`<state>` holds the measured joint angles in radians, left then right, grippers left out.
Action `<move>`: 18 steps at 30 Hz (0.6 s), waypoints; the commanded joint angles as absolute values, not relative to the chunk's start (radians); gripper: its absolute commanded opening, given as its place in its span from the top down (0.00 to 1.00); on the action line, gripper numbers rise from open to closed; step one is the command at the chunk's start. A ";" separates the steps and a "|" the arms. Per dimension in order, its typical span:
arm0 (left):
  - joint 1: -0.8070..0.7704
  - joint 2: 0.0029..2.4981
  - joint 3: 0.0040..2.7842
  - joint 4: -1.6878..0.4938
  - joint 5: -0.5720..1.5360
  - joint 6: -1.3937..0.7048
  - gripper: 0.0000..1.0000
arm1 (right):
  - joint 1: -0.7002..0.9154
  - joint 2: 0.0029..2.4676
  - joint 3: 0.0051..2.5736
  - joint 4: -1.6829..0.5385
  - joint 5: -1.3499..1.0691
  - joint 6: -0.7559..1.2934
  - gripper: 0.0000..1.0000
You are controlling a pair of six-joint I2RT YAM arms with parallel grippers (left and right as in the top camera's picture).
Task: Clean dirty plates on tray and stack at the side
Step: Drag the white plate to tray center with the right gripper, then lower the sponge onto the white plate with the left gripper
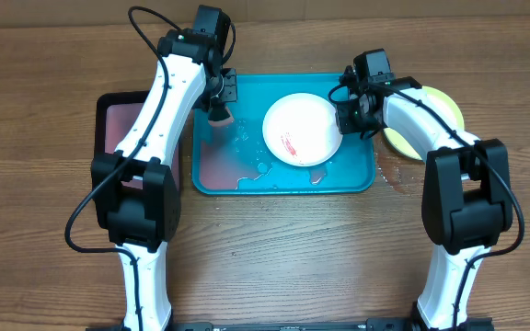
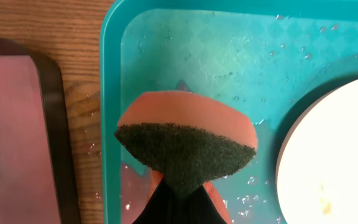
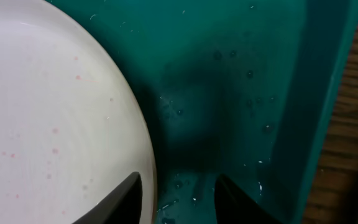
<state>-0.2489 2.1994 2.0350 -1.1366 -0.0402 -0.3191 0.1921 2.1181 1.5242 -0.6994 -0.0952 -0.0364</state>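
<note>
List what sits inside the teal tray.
A white plate with a red smear, water droplets, and a sponge clamped in the left gripper over the left part of the tray. The tray floor under the plate is covered.

Glossy white shells on left arm (image 1: 168,87) and right arm (image 1: 417,115), broken up by chunky black joint housings. Thin black cables (image 1: 70,230) looping loose beside the links. Boxy black camera blocks at the wrists. Matte black, tapered jaws.
</note>
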 commanded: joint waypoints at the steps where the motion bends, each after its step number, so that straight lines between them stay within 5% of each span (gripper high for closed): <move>1: -0.257 2.190 2.032 -1.126 -0.032 -0.314 0.96 | 0.199 2.141 1.538 -0.683 -0.186 -0.049 0.63; 4: -0.257 2.190 2.032 -1.125 -0.032 -0.314 0.96 | 0.202 2.154 1.538 -0.681 -0.212 -0.025 0.68; 10: -0.258 2.190 2.032 -1.124 -0.032 -0.314 0.96 | 0.203 2.155 1.538 -0.691 -0.216 0.158 0.96; 18: -0.268 2.190 2.032 -1.125 -0.032 -0.314 0.96 | 0.260 2.155 1.538 -0.801 -0.283 0.471 0.96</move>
